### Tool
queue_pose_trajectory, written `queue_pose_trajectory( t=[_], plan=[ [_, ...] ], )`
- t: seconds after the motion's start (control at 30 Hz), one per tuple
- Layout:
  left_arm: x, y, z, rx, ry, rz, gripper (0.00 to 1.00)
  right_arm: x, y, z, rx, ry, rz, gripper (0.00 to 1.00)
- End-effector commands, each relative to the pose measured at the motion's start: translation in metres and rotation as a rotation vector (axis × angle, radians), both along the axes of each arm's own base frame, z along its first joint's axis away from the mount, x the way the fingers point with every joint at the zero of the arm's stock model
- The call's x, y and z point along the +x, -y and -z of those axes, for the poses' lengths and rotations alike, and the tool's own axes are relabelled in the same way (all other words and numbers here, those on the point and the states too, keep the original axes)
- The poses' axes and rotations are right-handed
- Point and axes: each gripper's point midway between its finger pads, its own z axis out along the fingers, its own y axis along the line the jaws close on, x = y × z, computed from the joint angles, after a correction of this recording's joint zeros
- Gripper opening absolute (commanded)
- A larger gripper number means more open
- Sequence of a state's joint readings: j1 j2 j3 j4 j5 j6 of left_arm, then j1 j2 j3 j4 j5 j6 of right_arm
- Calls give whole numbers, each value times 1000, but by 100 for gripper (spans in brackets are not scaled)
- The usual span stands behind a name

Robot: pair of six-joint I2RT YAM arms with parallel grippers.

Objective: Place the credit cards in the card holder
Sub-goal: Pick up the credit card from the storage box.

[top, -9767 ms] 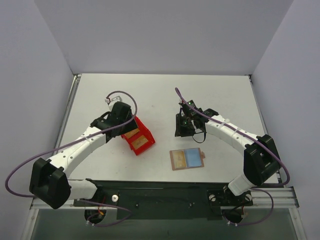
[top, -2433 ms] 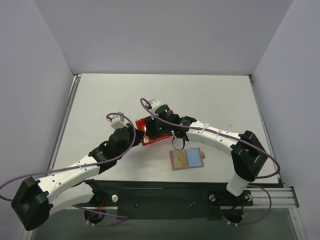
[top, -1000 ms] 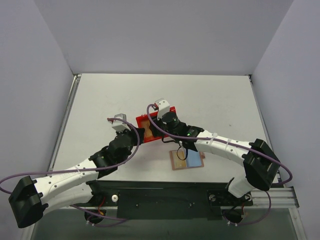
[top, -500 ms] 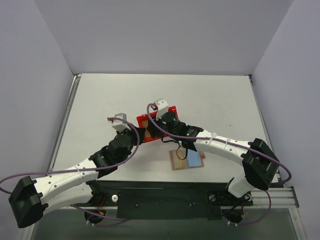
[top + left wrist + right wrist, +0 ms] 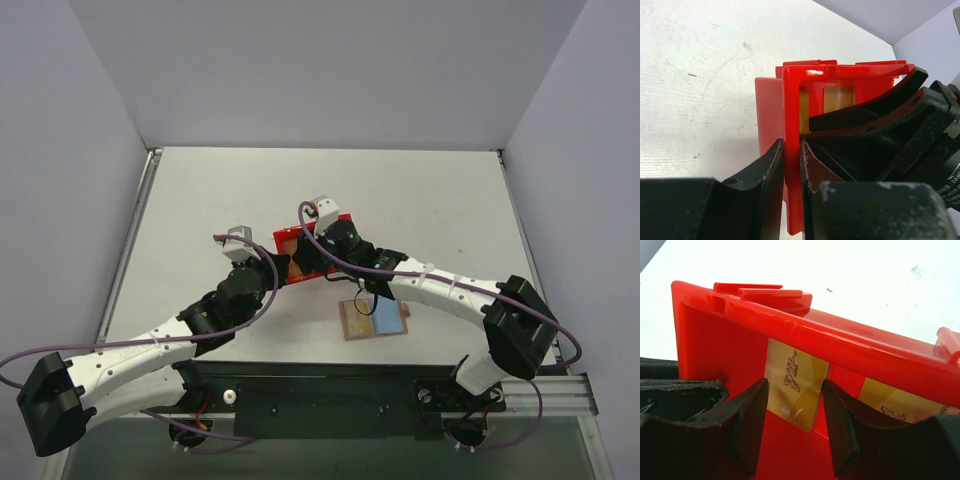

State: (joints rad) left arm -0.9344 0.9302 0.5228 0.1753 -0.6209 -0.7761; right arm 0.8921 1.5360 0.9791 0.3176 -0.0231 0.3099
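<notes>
Now the left jaws are clamping the red bin (image 5: 770, 110) by its wall; the right jaws are straddling a credit card (image 5: 795, 375) inside, grip unclear; the card holder (image 5: 375, 320) is lying open nearby.

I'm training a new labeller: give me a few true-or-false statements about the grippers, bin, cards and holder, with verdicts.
1. The left gripper pinches a wall of the bin. True.
2. The holder lies folded shut. False: it lies open, its tan and blue inside showing.
3. The right gripper has a finger on either side of a gold card in the bin. True.
4. The holder sits inside the bin. False: it lies on the table, apart from the bin.
</notes>
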Motion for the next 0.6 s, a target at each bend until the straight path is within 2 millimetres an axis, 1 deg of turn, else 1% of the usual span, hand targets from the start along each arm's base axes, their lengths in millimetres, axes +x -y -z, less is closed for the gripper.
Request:
queue_pose_trajectory(
  t=[0.0, 0.2, 0.57],
  plan=[
    [-5, 26, -95, -280, 159, 90, 0, -3, -11, -25, 90, 2, -38, 44],
    [-4, 27, -92, -275, 152, 90, 0, -5, -13, -37, 124, 7, -55, 43],
    [-3, 28, -88, -268, 144, 91, 0, -9, -12, -41, 140, 1, -71, 44]
  ],
)
